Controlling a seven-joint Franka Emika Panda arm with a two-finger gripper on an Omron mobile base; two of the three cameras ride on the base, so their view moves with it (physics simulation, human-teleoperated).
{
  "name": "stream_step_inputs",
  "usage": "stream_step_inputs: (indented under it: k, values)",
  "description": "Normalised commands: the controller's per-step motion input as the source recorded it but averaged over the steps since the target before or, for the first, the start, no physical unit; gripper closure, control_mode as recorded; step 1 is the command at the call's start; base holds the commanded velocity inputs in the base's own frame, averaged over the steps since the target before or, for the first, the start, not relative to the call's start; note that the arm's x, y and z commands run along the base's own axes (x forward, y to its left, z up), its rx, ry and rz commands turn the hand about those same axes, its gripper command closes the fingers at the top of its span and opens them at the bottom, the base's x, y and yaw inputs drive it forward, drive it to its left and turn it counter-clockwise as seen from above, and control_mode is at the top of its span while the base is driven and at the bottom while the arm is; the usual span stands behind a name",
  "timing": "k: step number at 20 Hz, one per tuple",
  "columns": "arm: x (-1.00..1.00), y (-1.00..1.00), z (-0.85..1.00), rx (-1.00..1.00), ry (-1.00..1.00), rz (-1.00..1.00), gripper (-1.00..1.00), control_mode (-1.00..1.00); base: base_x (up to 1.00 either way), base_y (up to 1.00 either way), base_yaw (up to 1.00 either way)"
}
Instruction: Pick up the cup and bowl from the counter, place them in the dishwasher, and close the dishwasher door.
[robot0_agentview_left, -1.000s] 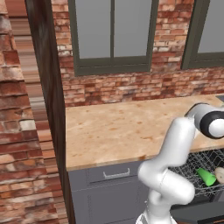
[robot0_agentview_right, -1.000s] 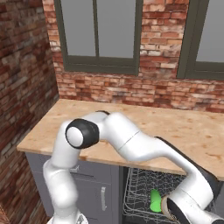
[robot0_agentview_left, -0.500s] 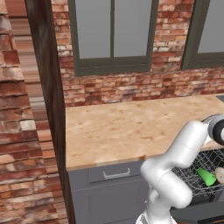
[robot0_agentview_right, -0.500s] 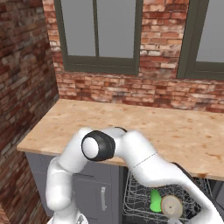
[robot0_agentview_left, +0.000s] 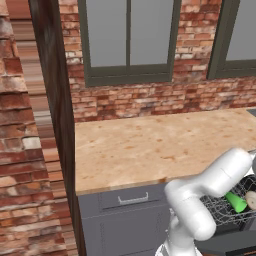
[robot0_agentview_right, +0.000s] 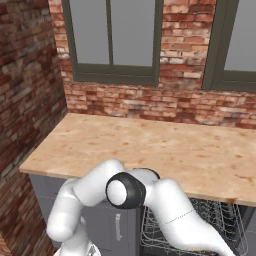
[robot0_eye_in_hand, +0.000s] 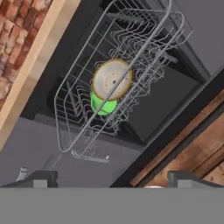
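The green cup (robot0_eye_in_hand: 102, 106) lies in the dishwasher's wire rack (robot0_eye_in_hand: 131, 52), and the pale bowl (robot0_eye_in_hand: 111, 79) leans on edge right against it. Both also show at the right edge of the left base view: cup (robot0_agentview_left: 236, 202), bowl (robot0_agentview_left: 251, 200), rack (robot0_agentview_left: 216, 207). My gripper (robot0_eye_in_hand: 113, 181) hovers above the pulled-out rack, open, its fingertips (robot0_eye_in_hand: 43, 178) far apart with nothing between them. The dark dishwasher door (robot0_eye_in_hand: 168, 98) lies open beneath the rack. The tan counter (robot0_agentview_left: 165, 142) runs above the cabinets.
A grey drawer with a silver handle (robot0_agentview_left: 132, 199) sits left of the dishwasher. A brick pillar (robot0_agentview_left: 30, 150) stands at the counter's left end, and a brick wall with windows (robot0_agentview_right: 150, 105) behind it. My arm (robot0_agentview_right: 160, 205) crosses in front of the rack (robot0_agentview_right: 220, 222).
The arm has swung lower and further over the open dishwasher; its dark elbow joint shifted across both base views. Cup and bowl stayed in the rack, and the jaws stayed wide.
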Motion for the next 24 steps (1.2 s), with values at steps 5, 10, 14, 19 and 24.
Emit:
stream_step_inputs:
  k: [5, 10, 14, 19, 24]
  values:
    - [-0.18, 0.12, -0.5, 0.0, -0.08, 0.0, -1.0, -1.0, 0.0, 0.0, 0.0]
    - [-0.05, 0.21, -0.46, 0.0, -0.06, 0.0, -1.0, -1.0, 0.0, 0.0, 0.0]
    - [0.0, 0.24, -0.31, 0.0, -0.07, 0.0, -1.0, -1.0, 0.0, 0.0, 0.0]
    - [0.0, 0.17, -0.39, 0.0, -0.08, 0.0, -1.0, -1.0, 0.0, 0.0, 0.0]
    - [0.13, 0.04, -0.33, -0.02, -0.1, 0.0, -1.0, -1.0, 0.0, 0.0, 0.0]
